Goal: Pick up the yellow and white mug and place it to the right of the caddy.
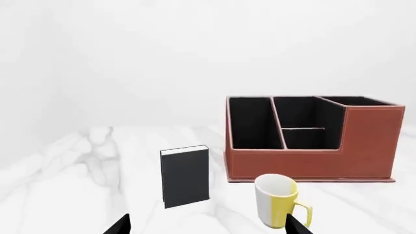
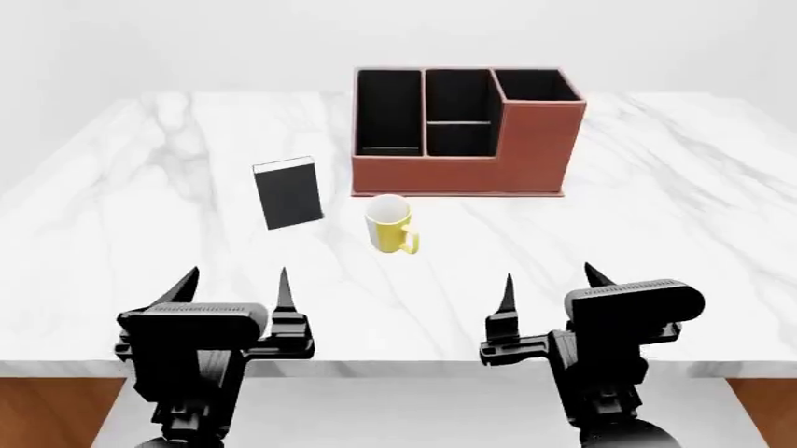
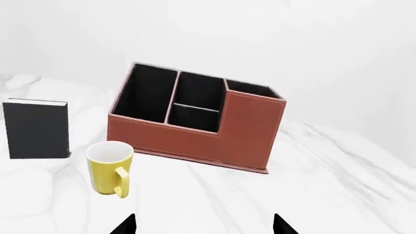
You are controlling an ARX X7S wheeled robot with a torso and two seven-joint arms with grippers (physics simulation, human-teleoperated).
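Nearest the head camera, the black left gripper (image 2: 237, 285) is hovering over the front edge of the white marble-patterned tabletop (image 2: 697, 215), its two pointed fingers standing wide apart with nothing between them; the black right gripper (image 2: 548, 280) is hovering beside it at the same depth, its fingers likewise spread wide and gripping nothing; both are sitting well short of everything on the table.

Beyond them, near the middle of the tabletop, the small yellow cylindrical mug with a white interior and rim (image 2: 390, 225) is standing upright, its yellow loop handle pointing toward the robot and slightly to the right; in the left wrist view the mug (image 1: 276, 200) is showing a white band on one side of its outer wall, and in the right wrist view it (image 3: 110, 167) is appearing all yellow outside; it is resting just in front of the organizer, apart from it.

To the mug's left, the small black upright book with white page edges (image 2: 287, 193) is standing on end, apart from both mug and organizer.

Farthest back, the large reddish-brown leather-look caddy with black-lined compartments (image 2: 464, 174) is sitting squarely on the marble; its taller section is rising at the right end, and a low divider is splitting the middle compartment; the mug is lying in front of its left-centre portion.
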